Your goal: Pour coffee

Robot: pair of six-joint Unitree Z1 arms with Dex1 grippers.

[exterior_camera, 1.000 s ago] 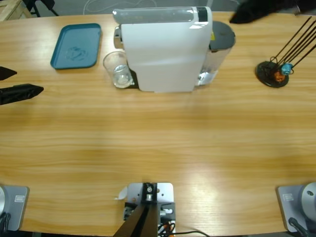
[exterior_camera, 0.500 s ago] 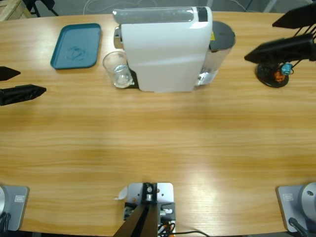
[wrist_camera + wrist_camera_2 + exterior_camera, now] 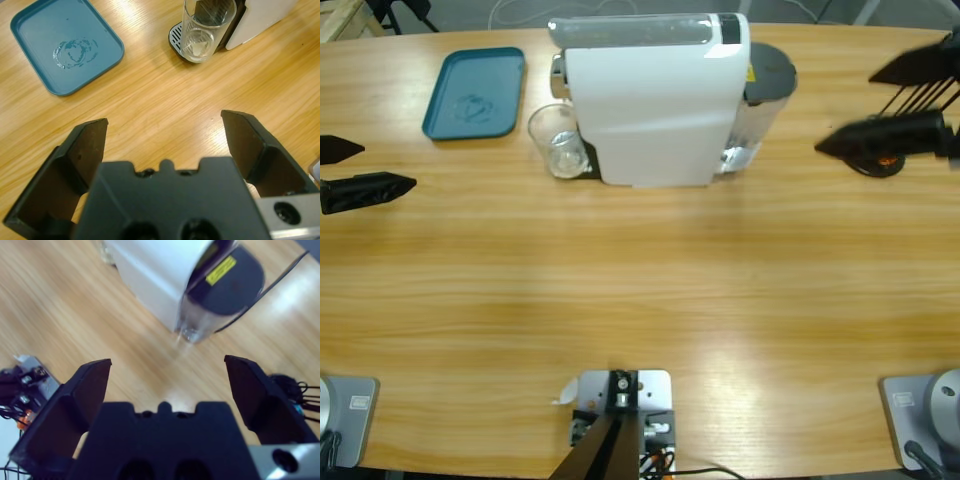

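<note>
My left end effector (image 3: 165, 132) is wide open with the glass (image 3: 207, 27) straight ahead, so I'd go in level and grip low, no sloshing.

Even, bright overhead light; pale glare streaks on wooden table (image 3: 650, 300) near bottom middle of high view. Shadows soft, short. Left wrist view sharp on glass (image 3: 206, 27) and teal tray (image 3: 65, 45) (own jaws close up, slightly soft). Right wrist view blurred throughout; white coffee machine (image 3: 160, 275) smeared, bright reflection beside it.
</note>
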